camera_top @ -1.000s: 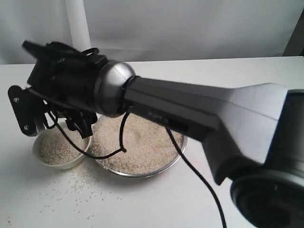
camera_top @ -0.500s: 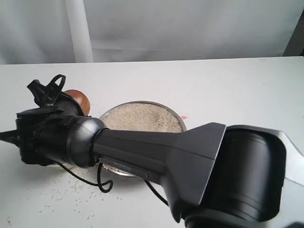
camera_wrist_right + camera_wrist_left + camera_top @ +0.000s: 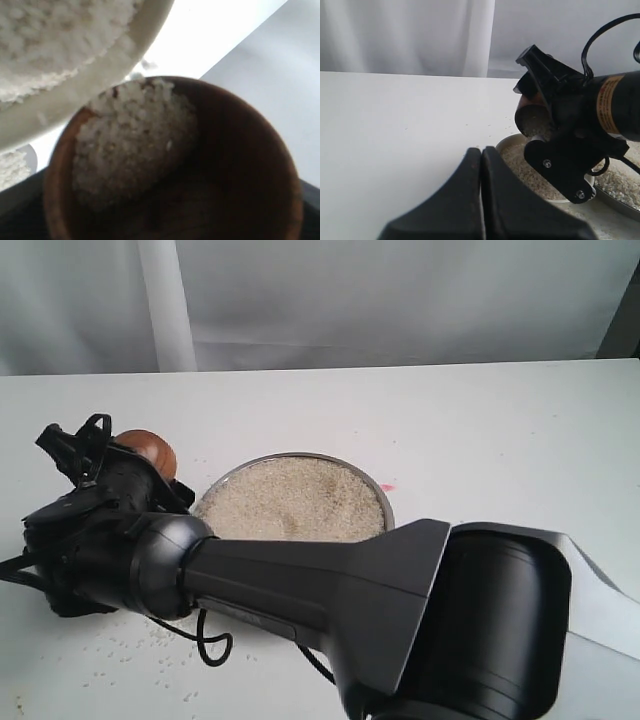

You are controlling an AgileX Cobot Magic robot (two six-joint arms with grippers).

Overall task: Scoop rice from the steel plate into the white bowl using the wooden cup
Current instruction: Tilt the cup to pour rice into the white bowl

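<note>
Half a load of loose rice [image 3: 125, 145] would spill easily from the rigid, smooth cup [image 3: 240, 165] — right gripper [image 3: 546, 117] clamps its sides over the bowl [image 3: 95, 85]; left gripper [image 3: 480, 200] clenched, empty.

Right arm [image 3: 300, 590] low over white bowl [image 3: 100, 70]; open tabletop [image 3: 450, 420] beyond steel plate [image 3: 388, 510].

- wooden cup [image 3: 235, 165]: reddish-brown wood, smooth, faint grain, dull sheen.
- rice [image 3: 290, 502]: matt, granular, off-white grains.
- steel plate [image 3: 300, 455]: bright polished metal rim.
- white bowl [image 3: 100, 75]: glazed cream ceramic, smooth.
- table [image 3: 480, 420]: smooth matt white surface.
- arm housing [image 3: 330, 590], lower frame: black plastic, satin finish.
- backdrop [image 3: 400, 290]: white cloth, softly folded.
</note>
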